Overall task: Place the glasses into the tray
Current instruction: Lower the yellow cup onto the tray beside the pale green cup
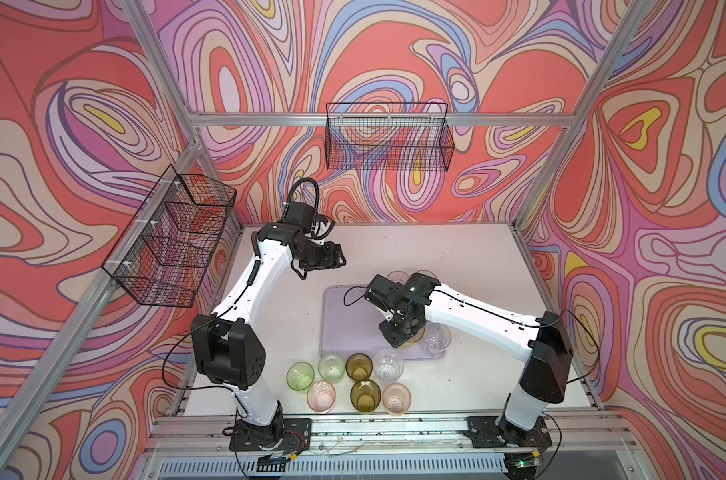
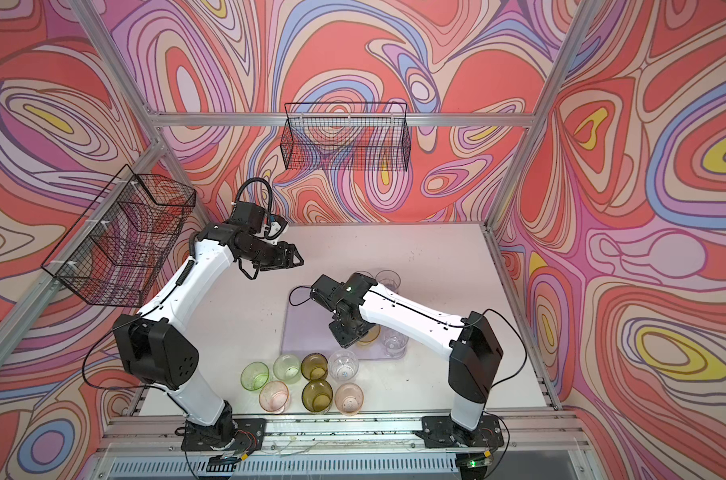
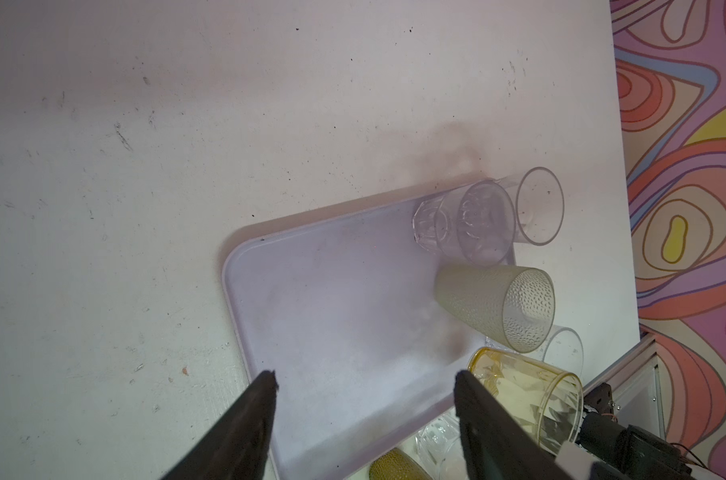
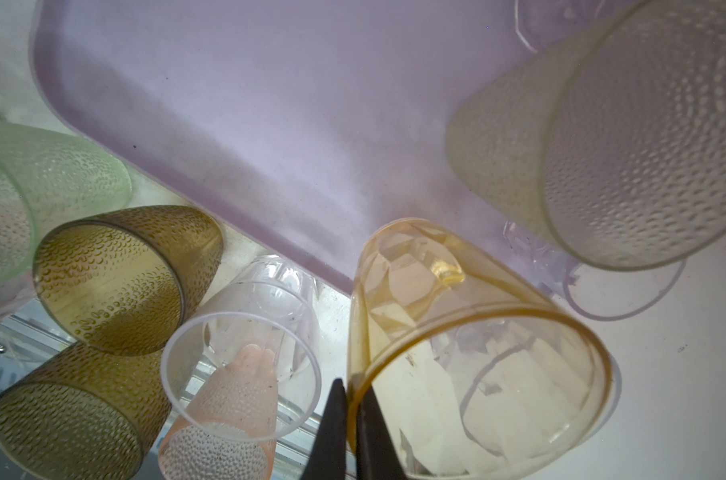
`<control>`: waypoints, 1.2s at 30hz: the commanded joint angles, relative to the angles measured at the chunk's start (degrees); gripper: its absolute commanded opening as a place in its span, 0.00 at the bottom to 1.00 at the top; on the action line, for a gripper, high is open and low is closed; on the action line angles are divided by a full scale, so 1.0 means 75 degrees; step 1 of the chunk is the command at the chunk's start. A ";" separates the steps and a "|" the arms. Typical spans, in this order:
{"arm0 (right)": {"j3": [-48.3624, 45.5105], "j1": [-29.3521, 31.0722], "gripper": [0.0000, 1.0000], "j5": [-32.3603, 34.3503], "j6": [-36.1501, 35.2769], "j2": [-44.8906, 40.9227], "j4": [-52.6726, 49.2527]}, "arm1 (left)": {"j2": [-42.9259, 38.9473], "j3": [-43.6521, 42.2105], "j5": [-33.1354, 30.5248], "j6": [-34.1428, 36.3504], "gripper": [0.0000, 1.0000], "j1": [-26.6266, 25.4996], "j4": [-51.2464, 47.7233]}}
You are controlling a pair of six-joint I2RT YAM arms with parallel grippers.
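Observation:
The lilac tray (image 1: 344, 316) (image 3: 332, 299) lies mid-table. My right gripper (image 4: 351, 386) (image 1: 398, 338) is shut on the rim of an amber glass (image 4: 457, 332) (image 3: 527, 395), one finger inside and one outside, over the tray's near right part. A pale dimpled glass (image 3: 494, 303) and a clear faceted glass (image 3: 461, 220) stand along the tray's right side, and another clear glass (image 1: 435, 340) stands at its near right corner. Several tinted and clear glasses (image 1: 359, 366) are grouped on the table in front of the tray. My left gripper (image 3: 365, 378) (image 1: 339, 259) hangs open and empty above the tray's far left.
A black wire basket (image 1: 170, 237) hangs on the left wall and another wire basket (image 1: 388, 137) on the back wall. A clear glass (image 3: 538, 205) stands just past the tray's far right corner. The metal front rail (image 1: 394, 428) runs close in front of the grouped glasses.

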 commanded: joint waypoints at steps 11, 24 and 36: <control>-0.0436 -0.0032 0.00 0.0007 0.0334 0.0369 0.0368 | 0.0068 0.0102 0.0053 -0.0002 0.71 0.0010 -0.0163; -0.0550 -0.0071 0.00 0.0022 0.0354 0.0476 0.0614 | 0.0068 0.0097 0.0044 0.0004 0.71 0.0010 -0.0154; -0.0626 -0.0100 0.00 0.0004 0.0347 0.0589 0.0697 | 0.0073 0.0108 0.0055 0.0004 0.71 0.0007 -0.0169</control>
